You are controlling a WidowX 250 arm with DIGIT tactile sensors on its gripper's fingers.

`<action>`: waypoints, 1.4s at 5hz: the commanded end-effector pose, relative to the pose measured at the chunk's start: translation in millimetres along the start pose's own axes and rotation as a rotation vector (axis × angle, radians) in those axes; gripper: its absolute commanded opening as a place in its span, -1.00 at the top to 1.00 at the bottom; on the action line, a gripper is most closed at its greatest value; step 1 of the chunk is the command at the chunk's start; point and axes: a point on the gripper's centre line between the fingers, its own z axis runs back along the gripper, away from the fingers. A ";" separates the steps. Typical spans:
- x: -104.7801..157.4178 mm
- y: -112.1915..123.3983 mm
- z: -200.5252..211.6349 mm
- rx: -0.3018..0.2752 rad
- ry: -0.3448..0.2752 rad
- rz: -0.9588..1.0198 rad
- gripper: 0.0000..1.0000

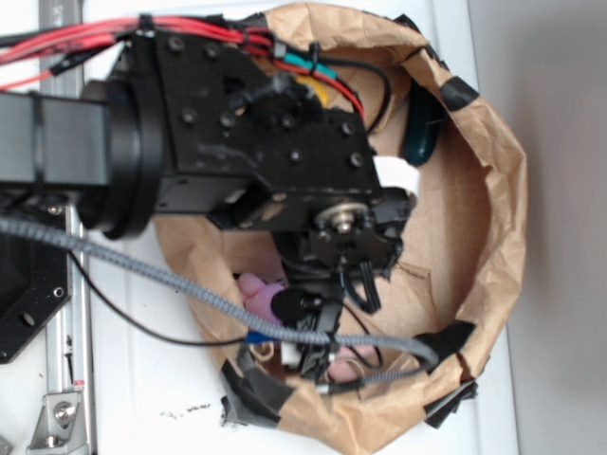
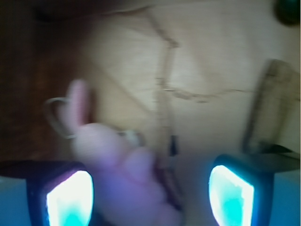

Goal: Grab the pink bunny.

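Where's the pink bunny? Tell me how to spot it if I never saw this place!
Find the big brown paper bag with its rim rolled down, lying on the white table. Look inside, under the black robot arm's end effector: the pink bunny lies on the bag's floor between the open fingers, nearer the left one. It is the only soft, pale-pink thing there, with a long thin ear sticking up.

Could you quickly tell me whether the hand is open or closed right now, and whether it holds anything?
Hand: open, holding nothing; the pink bunny lies between its fingers.
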 end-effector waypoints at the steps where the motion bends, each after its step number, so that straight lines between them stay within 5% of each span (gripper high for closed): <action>1: 11.9 -20.0 -34.7 -0.009 0.030 -0.119 -1.00; 2: 7.9 -20.0 -52.6 0.035 0.041 -0.137 -1.00; 3: 5.1 -15.7 -47.6 0.062 0.017 -0.105 -0.25; 4: 9.8 2.4 -20.8 0.177 -0.109 -0.021 1.00; 5: 17.4 26.6 8.6 0.249 -0.232 0.076 1.00; 7: 41.9 51.4 68.2 0.256 -0.472 0.225 1.00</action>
